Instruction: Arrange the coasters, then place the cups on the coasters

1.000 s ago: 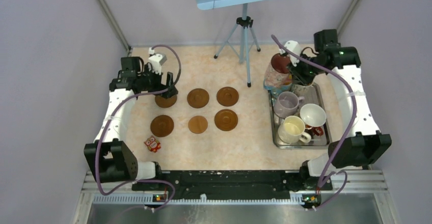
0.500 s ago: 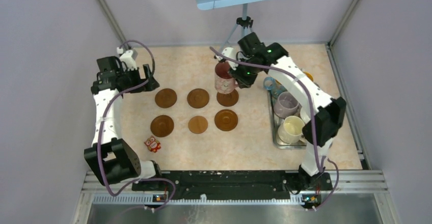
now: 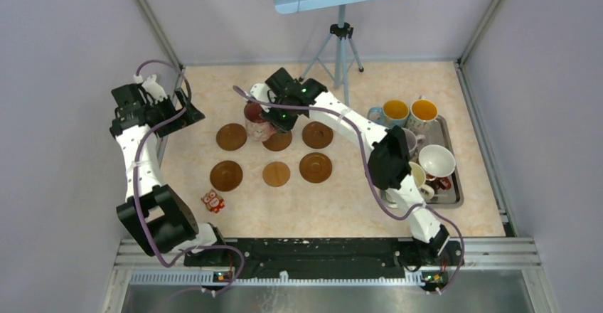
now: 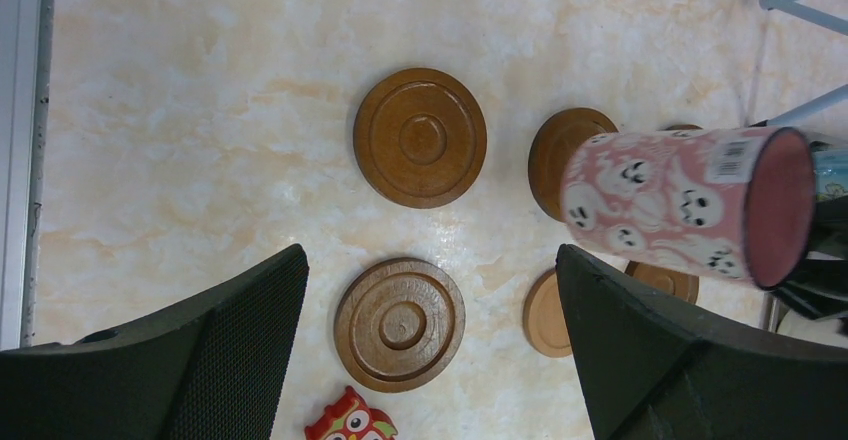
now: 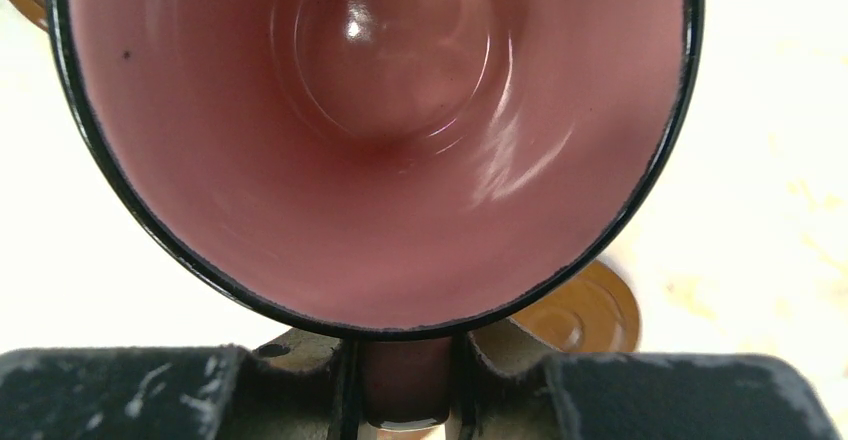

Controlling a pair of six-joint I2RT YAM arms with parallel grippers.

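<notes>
One mug in grip: R gripper (image 3: 272, 119) pinched on handle of pink mug (image 3: 254, 122); wrist cam shows mug handle sandwiched btw the fingers. Mug mouth-up, ghost-face print, dark pink inside. Sits btw far-left coaster (image 3: 231, 136) and far-mid coaster (image 3: 279, 142), overlapping the latter. Touching or hovering: can't tell. R arm reaches across to L half of table (image 3: 341, 206).

L gripper (image 4: 430, 260) fingers wide apart, nothing btw them. Up at far-left edge of table, well apart from mug, camera looking down on coasters.

Coasters (image 3: 315, 167): 6 discs, 2 rows of 3. Near-mid one is the lighter coaster (image 3: 276, 173), smaller, flatter.

Other 5 cups at steel tray (image 3: 456, 185), R side. Blue mug (image 3: 393, 112) and white-patterned mug (image 3: 424, 111) at far end, both orange inside. Lavender mug (image 3: 410, 141), red mug (image 3: 436, 161) (white inside) and cream mug (image 3: 418, 179) nearer, partly behind R arm.

Red owl (image 3: 212, 200) just near-side of near-left coaster. Tripod (image 3: 341, 50) at far mid.
</notes>
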